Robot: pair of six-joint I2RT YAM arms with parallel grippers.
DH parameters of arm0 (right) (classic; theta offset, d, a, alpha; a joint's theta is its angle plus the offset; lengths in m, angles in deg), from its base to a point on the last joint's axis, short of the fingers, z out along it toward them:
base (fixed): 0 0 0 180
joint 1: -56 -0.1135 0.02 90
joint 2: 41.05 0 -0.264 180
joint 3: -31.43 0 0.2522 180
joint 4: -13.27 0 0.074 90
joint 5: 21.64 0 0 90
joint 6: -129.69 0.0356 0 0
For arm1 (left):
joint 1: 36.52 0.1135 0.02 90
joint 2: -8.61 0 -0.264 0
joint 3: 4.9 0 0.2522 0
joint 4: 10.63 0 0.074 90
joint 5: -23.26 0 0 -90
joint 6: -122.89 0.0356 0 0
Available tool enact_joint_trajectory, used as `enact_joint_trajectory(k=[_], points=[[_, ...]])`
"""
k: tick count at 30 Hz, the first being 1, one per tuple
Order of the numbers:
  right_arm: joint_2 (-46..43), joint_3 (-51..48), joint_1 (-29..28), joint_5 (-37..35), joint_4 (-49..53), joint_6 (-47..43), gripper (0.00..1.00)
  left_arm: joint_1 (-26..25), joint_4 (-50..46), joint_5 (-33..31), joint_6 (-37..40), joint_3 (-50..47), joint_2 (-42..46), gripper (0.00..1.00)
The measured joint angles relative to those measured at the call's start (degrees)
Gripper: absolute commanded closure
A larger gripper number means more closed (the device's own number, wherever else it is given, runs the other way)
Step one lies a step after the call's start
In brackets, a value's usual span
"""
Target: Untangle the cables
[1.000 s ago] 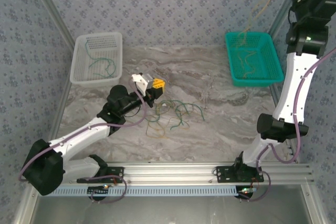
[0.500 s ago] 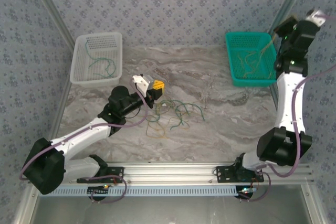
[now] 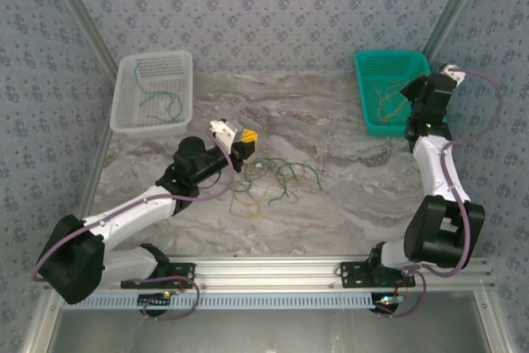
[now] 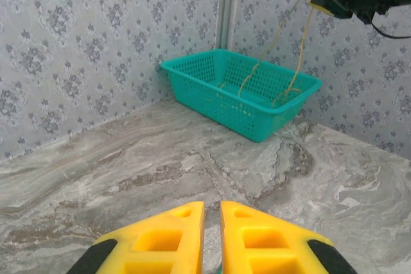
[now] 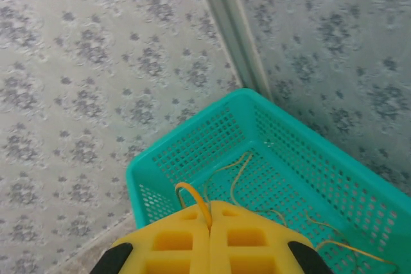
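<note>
The right arm (image 3: 431,163) has swung down since a second ago. Then it reached high into the top right corner with a yellow cable dangling above the green basket (image 3: 369,118); now its wrist sits low, over the basket's right rim. The right jaws are closed tight, their yellow fingers (image 5: 167,242) pressed together. They pinch that yellow cable (image 5: 193,194), which curls up out of the seam between them. From the left wrist view the cable (image 4: 302,49) runs down from the jaws in two strands into the basket (image 4: 212,97). It joins other yellow cables (image 3: 385,97) already lying on the basket floor. The left arm (image 3: 140,208) has barely shifted over the same second. It stretches across the marble surface (image 3: 347,196) with its jaws at the left edge of the tangle. The left jaws are all but closed, with only a thin slit between the yellow fingers (image 4: 160,242). Nothing is caught in that slit. The tangled cables (image 3: 277,181), dark green mixed with yellow, lie in loose loops in the middle of the surface just right of the left jaws. Their loops look the same as before. A single green cable (image 3: 162,102) rests as before in the white basket (image 3: 124,117) at the far left.
</note>
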Motion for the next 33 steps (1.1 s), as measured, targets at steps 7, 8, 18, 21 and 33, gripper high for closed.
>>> enact_joint_trajectory(k=[7,8,18,21,33], points=[[3.6,0.8,3.2,6.7,-2.0,1.9,1.00,0.0,0.3,0.6,-3.1,0.0,-3.5,0.87],[4.0,0.3,4.0,7.7,-2.5,2.8,1.00,0.0,0.2,0.7,-3.7,0.0,-4.2,0.87],[15.3,3.9,8.6,20.0,-3.0,12.1,1.00,-2.7,-2.9,1.0,-5.6,1.4,-6.3,0.87],[21.9,9.9,8.5,22.7,-2.9,14.8,1.00,-3.7,-3.4,1.0,-5.6,2.9,-7.4,0.87],[40.3,23.4,8.4,26.7,-2.9,21.0,1.00,-3.7,-5.2,-0.3,-5.6,3.8,-7.7,0.87]])
